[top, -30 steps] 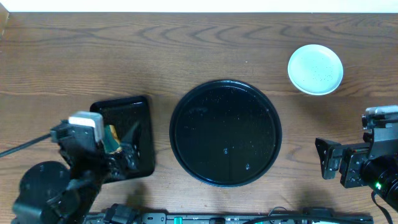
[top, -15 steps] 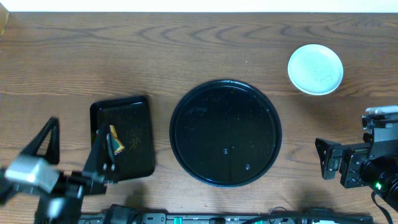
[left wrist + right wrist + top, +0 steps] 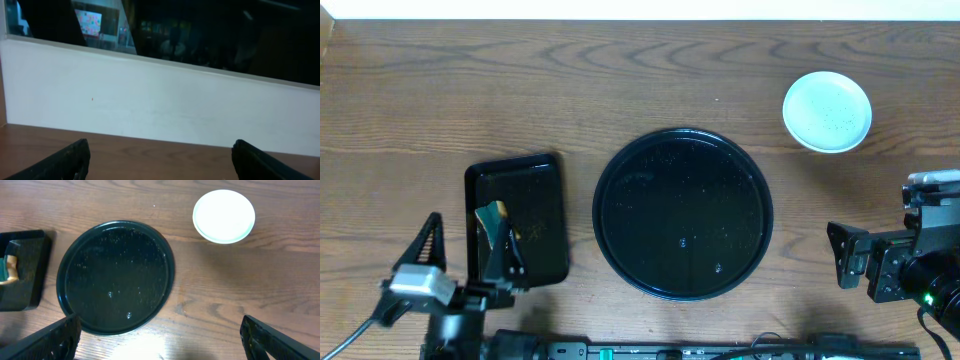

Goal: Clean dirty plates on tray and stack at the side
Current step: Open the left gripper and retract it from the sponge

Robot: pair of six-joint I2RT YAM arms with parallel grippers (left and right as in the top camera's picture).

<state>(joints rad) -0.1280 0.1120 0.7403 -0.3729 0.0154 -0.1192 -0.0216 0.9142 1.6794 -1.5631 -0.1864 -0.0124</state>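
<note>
Swinging off the small rectangular tray (image 3: 535, 215), my left pincer (image 3: 470, 225) has moved toward 7 o'clock, high above the worktop (image 3: 520, 90). Its fingers are spread wide and hold nothing, and a yellow-green block (image 3: 495, 220) on that tray is now uncovered. The tray (image 3: 683, 213), round, glossy black and flecked with droplets, sits mid-worktop. The plates (image 3: 827, 111) show as one pale mint disc at 2 o'clock from it, well apart; how many are stacked I cannot tell. My right pincer (image 3: 160, 340), at 4 o'clock, hangs wide and empty.
</note>
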